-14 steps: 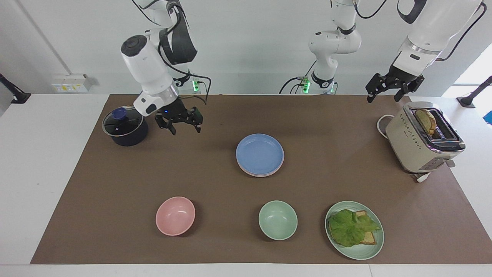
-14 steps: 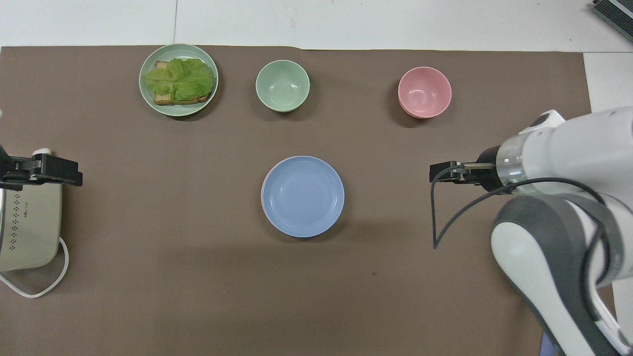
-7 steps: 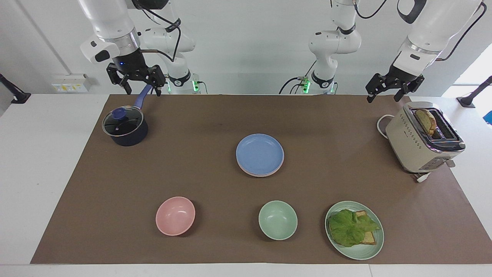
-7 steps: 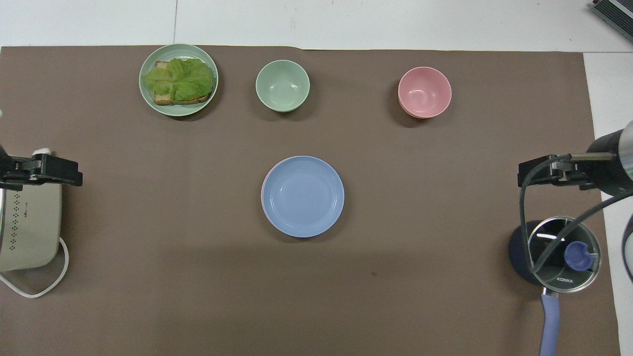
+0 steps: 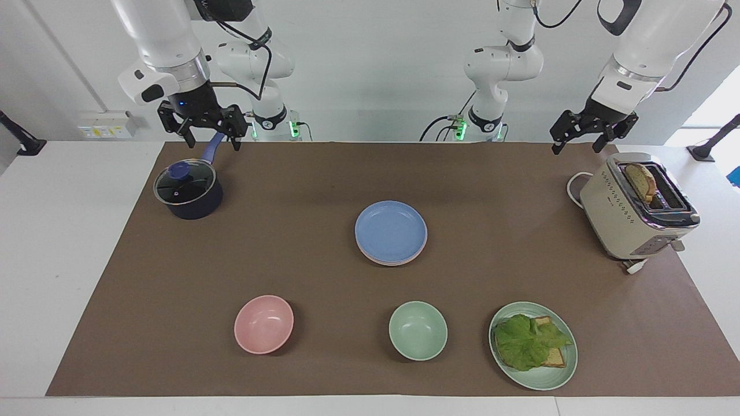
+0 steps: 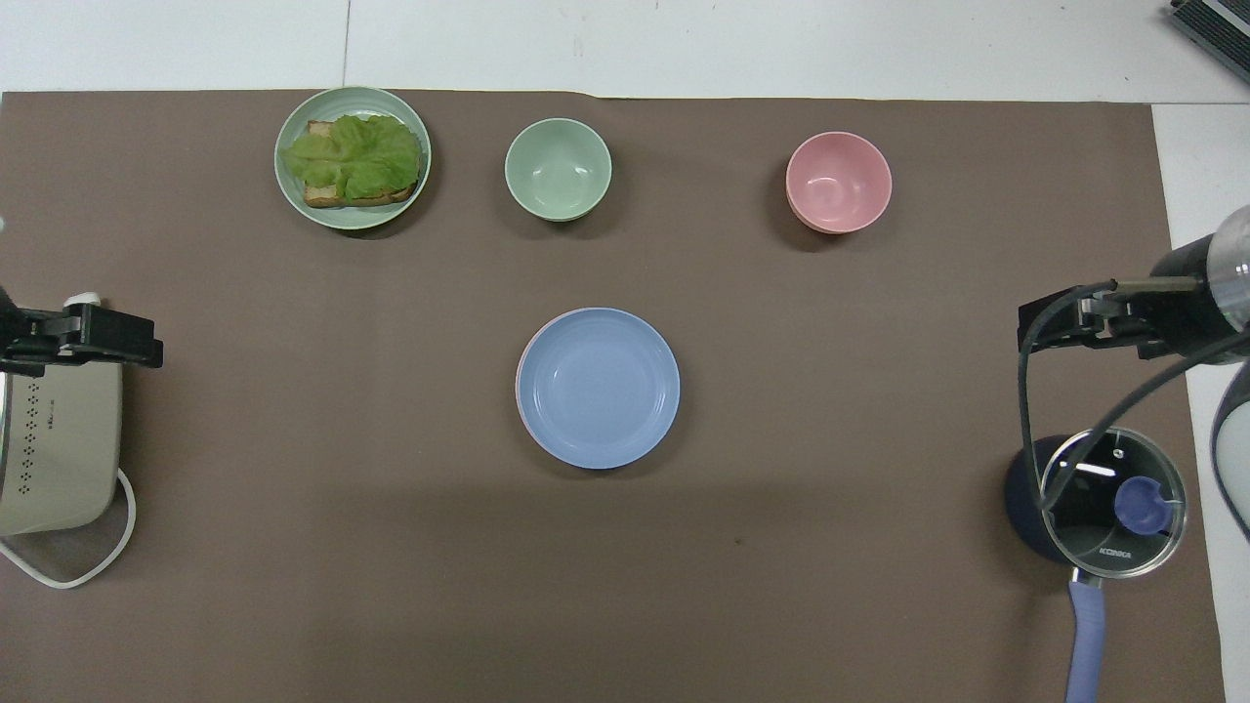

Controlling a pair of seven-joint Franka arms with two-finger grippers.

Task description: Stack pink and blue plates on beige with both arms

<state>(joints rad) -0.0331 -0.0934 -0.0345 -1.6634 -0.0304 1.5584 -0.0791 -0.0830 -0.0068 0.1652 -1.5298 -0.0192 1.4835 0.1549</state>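
Note:
The blue plate point(image 5: 391, 231) point(image 6: 598, 387) lies on top of a stack at the middle of the brown mat. The pink plate's rim point(image 5: 381, 263) peeks out beneath it. The beige plate is hidden under them. My right gripper point(image 5: 200, 130) point(image 6: 1064, 327) hangs open and holds nothing, above the mat near a dark pot point(image 5: 188, 190) at the right arm's end of the table. My left gripper point(image 5: 581, 138) point(image 6: 98, 337) waits open and holds nothing, above the toaster point(image 5: 636, 208) at the left arm's end.
A pink bowl point(image 5: 263, 323), a green bowl point(image 5: 417, 330) and a green plate point(image 5: 540, 381) with lettuce on bread stand in a row farther from the robots than the stack. The lidded pot point(image 6: 1099, 503) points its handle toward the robots. The toaster holds a slice of bread.
The right arm rose and moved outward toward its own end of the table, uncovering the pot in the overhead view. The left arm and the plates stayed put.

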